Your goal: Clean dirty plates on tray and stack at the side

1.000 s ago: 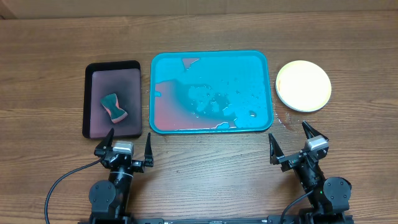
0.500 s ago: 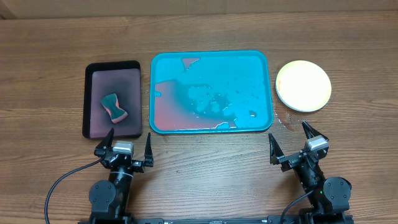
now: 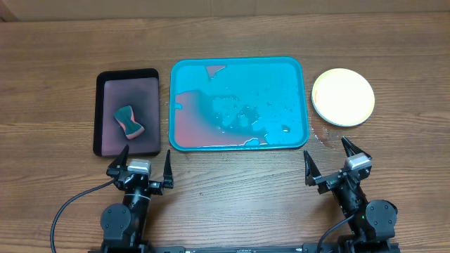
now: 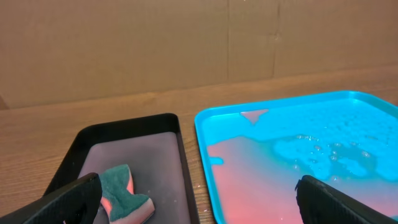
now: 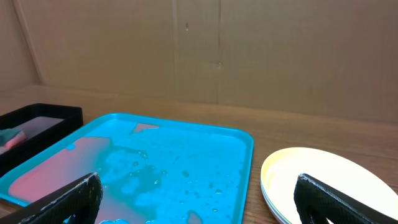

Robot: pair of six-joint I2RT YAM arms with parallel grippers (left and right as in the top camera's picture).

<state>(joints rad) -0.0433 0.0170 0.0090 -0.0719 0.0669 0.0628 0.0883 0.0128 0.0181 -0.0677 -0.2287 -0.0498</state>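
Left jaws: spread, gripping nothing, lower left of the overhead frame. Right jaws: spread, gripping nothing, lower right. The turquoise tray (image 3: 237, 60) lies at frame centre on the worktop (image 3: 225, 204), carrying water droplets (image 3: 242, 112) and a reddish film (image 3: 190, 126). The stack of plates (image 3: 343, 96) sits just beside the tray's right rim. The black tray (image 3: 126, 72) at left holds a sponge (image 3: 128, 121).
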